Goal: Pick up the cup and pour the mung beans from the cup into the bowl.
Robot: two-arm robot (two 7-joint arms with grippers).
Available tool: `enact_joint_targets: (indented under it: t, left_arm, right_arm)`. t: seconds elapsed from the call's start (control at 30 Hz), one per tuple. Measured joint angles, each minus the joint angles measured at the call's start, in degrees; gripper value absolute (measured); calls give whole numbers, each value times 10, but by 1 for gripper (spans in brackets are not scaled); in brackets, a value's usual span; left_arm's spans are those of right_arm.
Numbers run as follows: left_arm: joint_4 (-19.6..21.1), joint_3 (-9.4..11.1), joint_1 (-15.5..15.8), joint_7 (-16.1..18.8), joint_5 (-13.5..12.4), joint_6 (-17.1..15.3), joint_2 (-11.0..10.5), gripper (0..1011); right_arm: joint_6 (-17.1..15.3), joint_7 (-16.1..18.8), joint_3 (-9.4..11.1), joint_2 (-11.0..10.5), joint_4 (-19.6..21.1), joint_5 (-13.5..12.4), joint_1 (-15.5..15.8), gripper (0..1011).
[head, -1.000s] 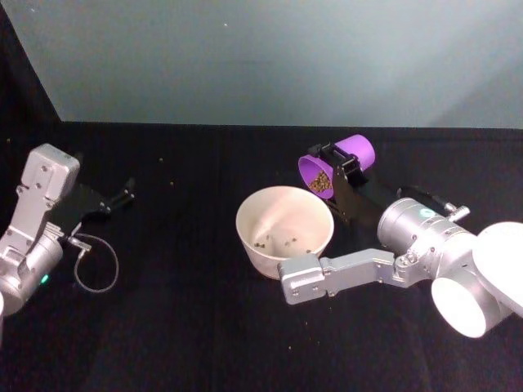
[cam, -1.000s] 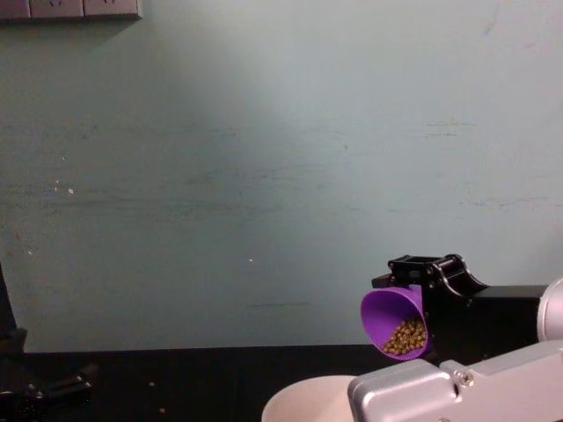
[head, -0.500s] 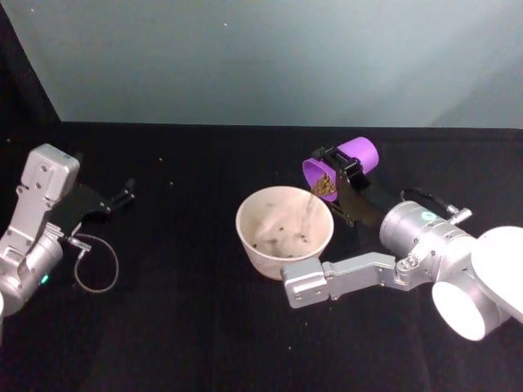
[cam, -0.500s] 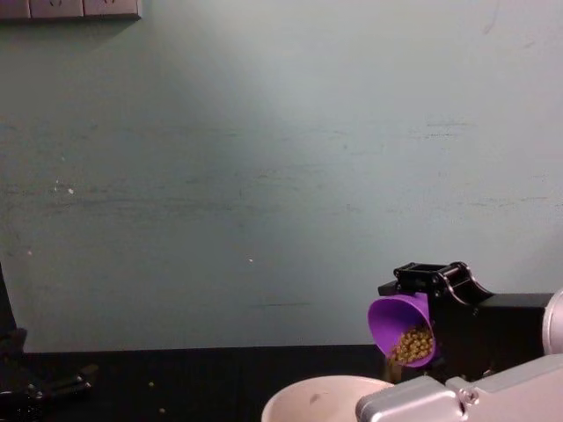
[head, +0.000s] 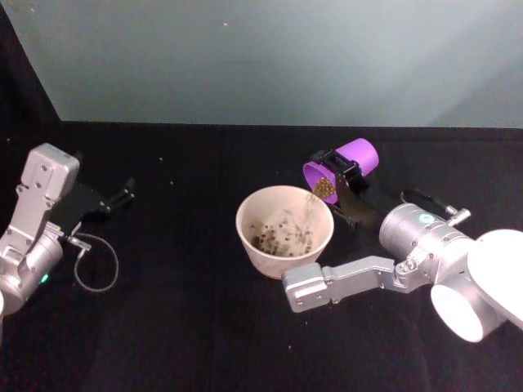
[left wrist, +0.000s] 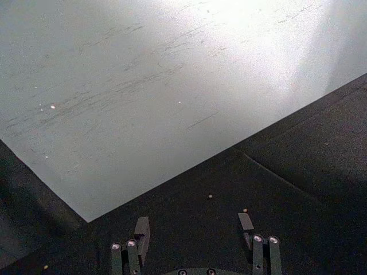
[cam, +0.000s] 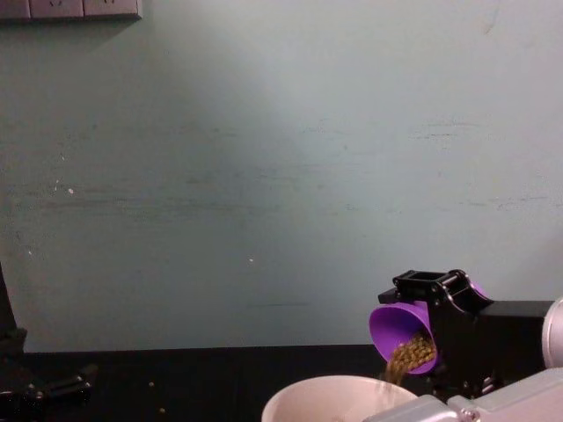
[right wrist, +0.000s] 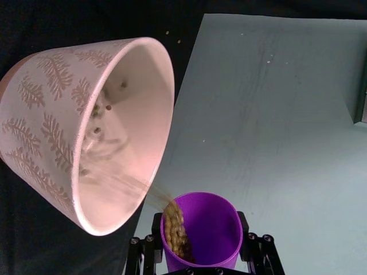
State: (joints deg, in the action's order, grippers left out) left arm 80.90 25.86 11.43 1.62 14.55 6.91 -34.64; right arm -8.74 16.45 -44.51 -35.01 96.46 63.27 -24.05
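Note:
My right gripper (head: 339,173) is shut on the purple cup (head: 347,160), holding it tipped over the far right rim of the pinkish-white bowl (head: 242,220). Mung beans (head: 314,202) run in a stream from the cup's mouth, and many lie in the bowl's bottom. In the right wrist view the cup (right wrist: 215,226) sits between the fingers with beans (right wrist: 175,229) sliding out toward the bowl's patterned wall (right wrist: 46,109). From the chest, the cup (cam: 398,321) spills beans (cam: 406,359) above the bowl's rim (cam: 308,394). My left gripper (head: 122,194) rests open at the far left.
A few stray beans (head: 173,183) lie on the black table between the left arm and the bowl. A thin cable loop (head: 94,265) hangs by the left arm. A pale wall (cam: 264,176) stands close behind the table.
The cup has tipped further over the bowl. A stream of beans now runs out, and the bowl holds many more beans than before. The left arm has not moved.

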Motion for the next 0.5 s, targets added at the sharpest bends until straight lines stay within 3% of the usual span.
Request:
enact_joint_targets:
  t: [0.5]
  left_arm:
    - [0,0,0,0,0,0,0,1000]
  right_arm:
    - [9,3,4,6,-2,41,4,730]
